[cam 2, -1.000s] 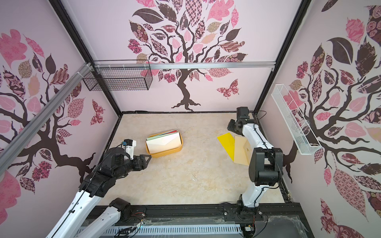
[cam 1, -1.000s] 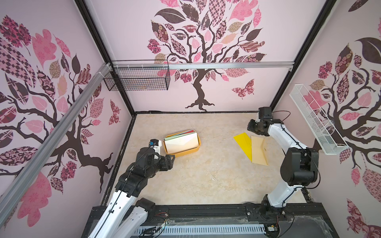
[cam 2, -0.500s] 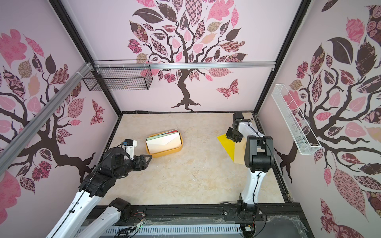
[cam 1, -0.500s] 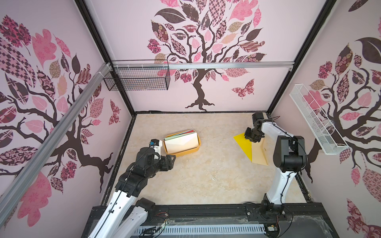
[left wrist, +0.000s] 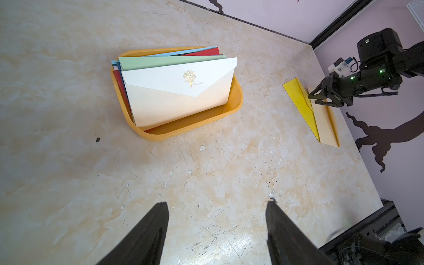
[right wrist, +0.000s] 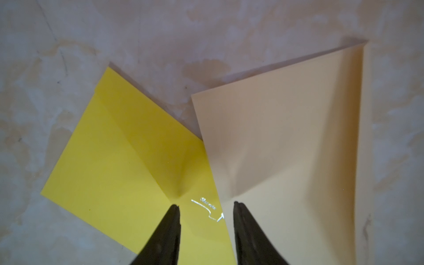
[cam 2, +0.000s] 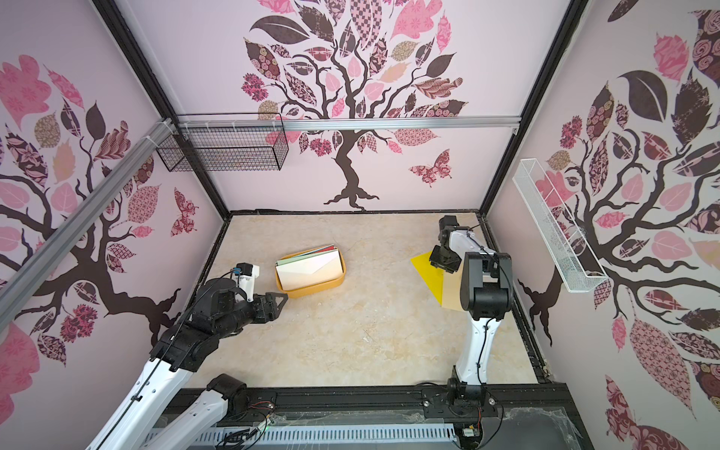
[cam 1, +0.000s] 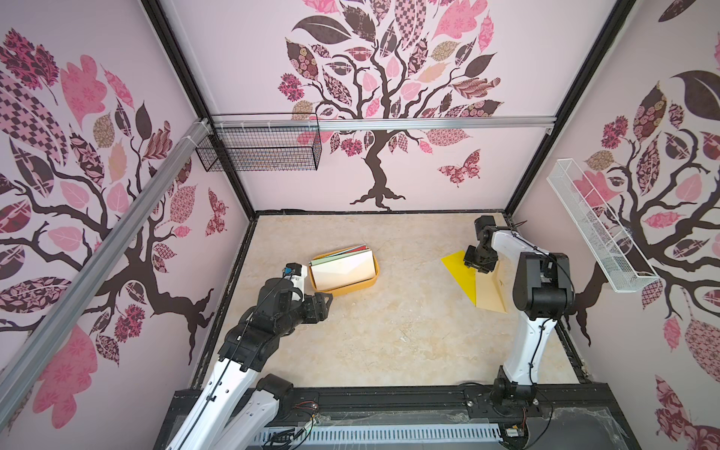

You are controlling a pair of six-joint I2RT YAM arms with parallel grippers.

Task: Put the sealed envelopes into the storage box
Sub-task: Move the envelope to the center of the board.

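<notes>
My right pincer (right wrist: 205, 205) stands open, a fingertip over the yellow envelope (right wrist: 119, 165) and one over the tan envelope (right wrist: 286, 142) (tan overlapping yellow), their long axes fanning apart ahead. My left pincer (left wrist: 216, 204), open and empty, faces the storage box (left wrist: 190, 128); its cream envelope (left wrist: 179, 101) lies crosswise, flap toward me.

Storage box (left wrist: 188, 129): orange-yellow. Cream envelope (left wrist: 179, 101), paler flap, gold tree emblem (left wrist: 189, 77). Behind it: pale green envelope (left wrist: 160, 61), red envelope (left wrist: 119, 82), light blue envelope (left wrist: 114, 62). Yellow envelope (right wrist: 119, 165), silver script (right wrist: 207, 207). Tan envelope (right wrist: 286, 137), small emblem on its raised flap. Tabletop (left wrist: 68, 114): beige marbling, white scuffs. Walls (cam 1: 428, 175): pale pink; dark brown tree (cam 1: 377, 171), pink and patterned leaves.
</notes>
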